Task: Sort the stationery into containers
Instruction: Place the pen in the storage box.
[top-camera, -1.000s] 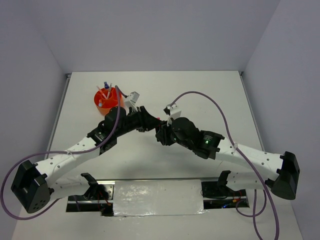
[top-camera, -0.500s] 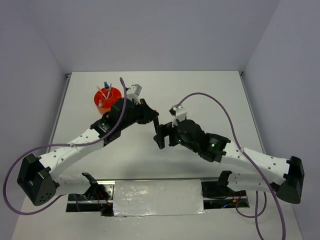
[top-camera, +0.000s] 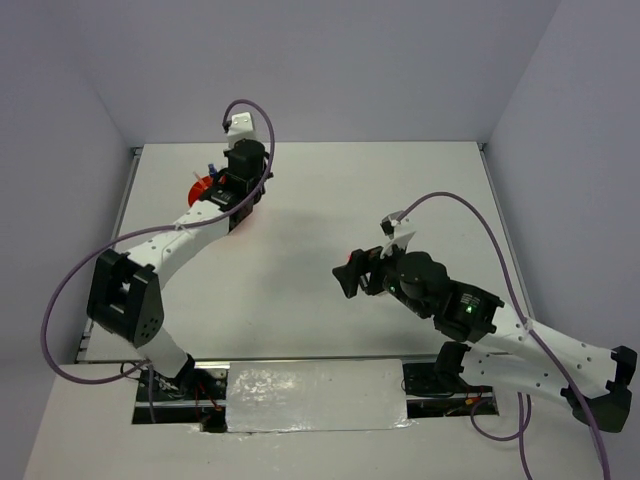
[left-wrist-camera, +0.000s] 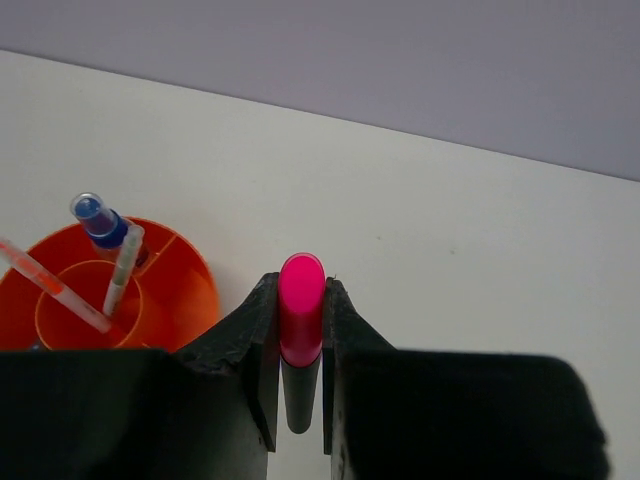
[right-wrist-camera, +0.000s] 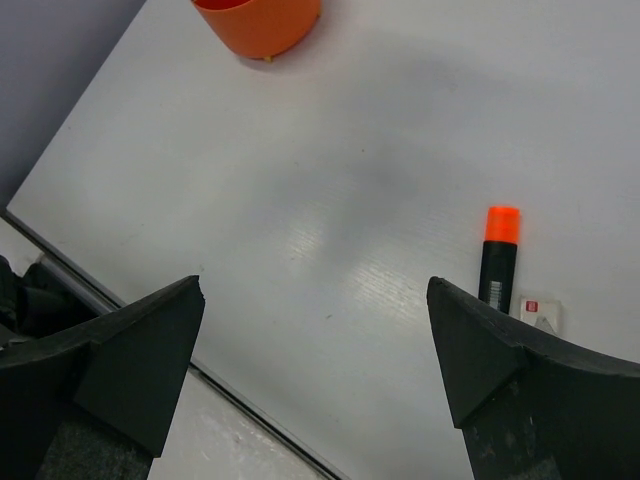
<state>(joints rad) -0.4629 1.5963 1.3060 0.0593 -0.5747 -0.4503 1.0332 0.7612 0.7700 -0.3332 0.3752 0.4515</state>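
The left claw (left-wrist-camera: 300, 290) is matt black plastic. Between its fingers, the pink highlighter (left-wrist-camera: 301, 315) has a glossy, smooth cap. Left of it, the orange cup (left-wrist-camera: 185, 290) is shiny plastic. Below the right claw (right-wrist-camera: 313, 290), the white tabletop (right-wrist-camera: 330, 150) looks matt and faintly grained.

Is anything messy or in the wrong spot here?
Nothing looks spilled or broken. Only the orange-tipped highlighter and the white eraser beside it lie loose on the table, away from the orange cup. The left gripper holds a pink-tipped highlighter near the cup.
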